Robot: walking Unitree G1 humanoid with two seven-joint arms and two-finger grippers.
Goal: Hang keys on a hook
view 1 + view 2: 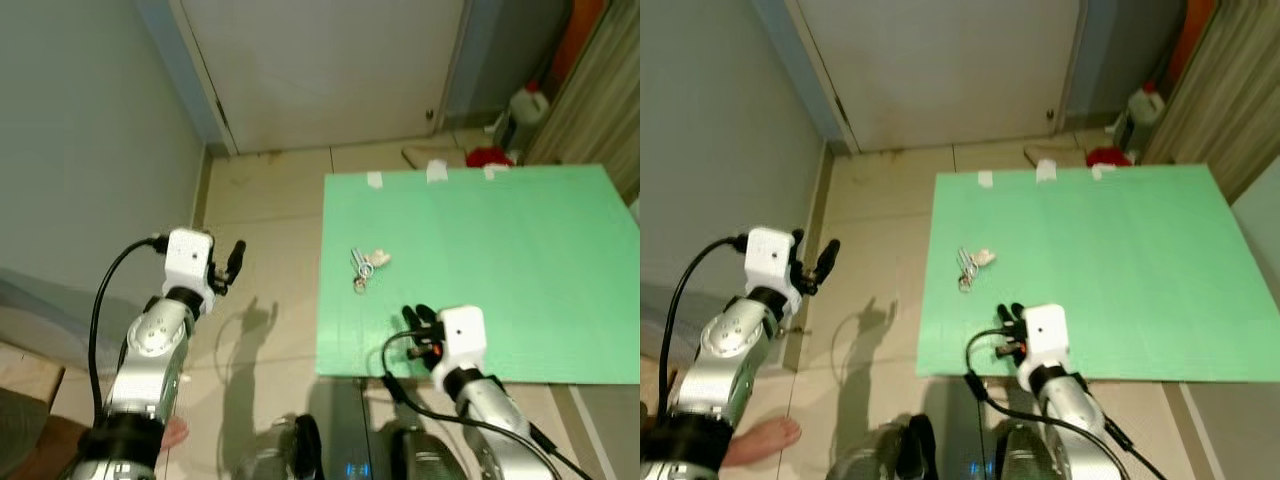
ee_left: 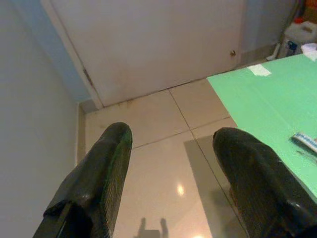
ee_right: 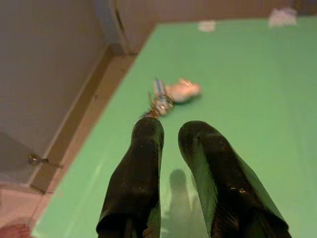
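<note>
A small bunch of keys with a pale tag lies on the green surface, near its left edge. My right gripper hovers low over the surface just short of the keys, fingers close together with nothing between them. My left gripper is raised over the tiled floor to the left of the green surface, fingers wide apart and empty. A small metal hook-like piece sticks out low on the left wall.
A closed door stands ahead, with a grey wall on the left. A white jug, a red item and a striped curtain are at the back right. A person's toes show at the lower left.
</note>
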